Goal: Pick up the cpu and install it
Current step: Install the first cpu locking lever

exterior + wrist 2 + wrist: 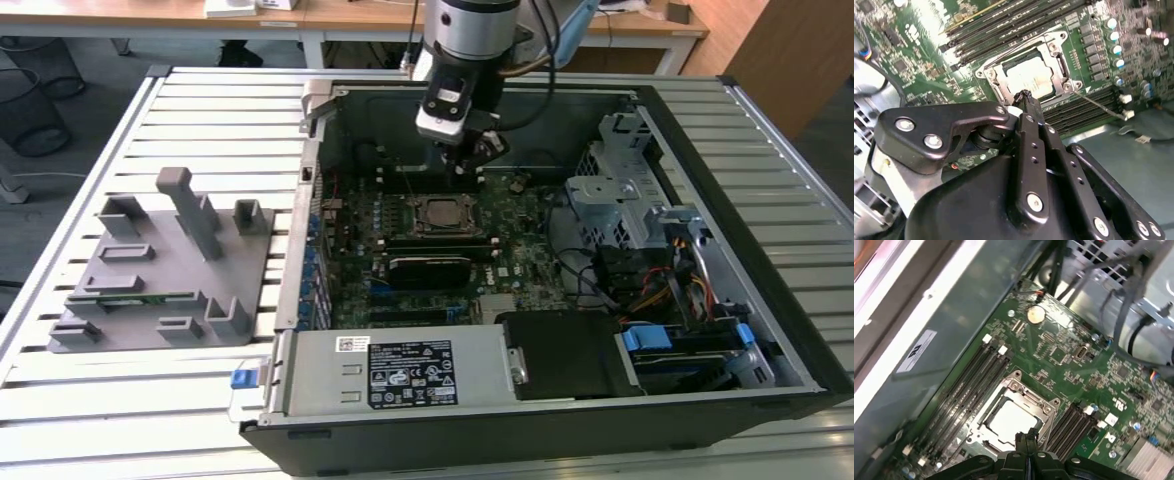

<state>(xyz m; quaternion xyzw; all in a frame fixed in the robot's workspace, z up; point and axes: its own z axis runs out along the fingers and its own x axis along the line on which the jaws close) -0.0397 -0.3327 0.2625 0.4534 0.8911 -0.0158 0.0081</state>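
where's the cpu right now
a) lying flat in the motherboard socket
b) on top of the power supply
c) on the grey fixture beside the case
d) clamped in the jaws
a: the cpu lies flat inside the socket frame, and the gripper above it has nothing between its jaws.

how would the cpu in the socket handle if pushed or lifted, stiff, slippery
The cpu looks like a flat metal-topped square, so probably stiff, not floppy. Its smooth shiny top would likely be slippery for the gripper. Lying inside the socket frame, it should hardly slide sideways.
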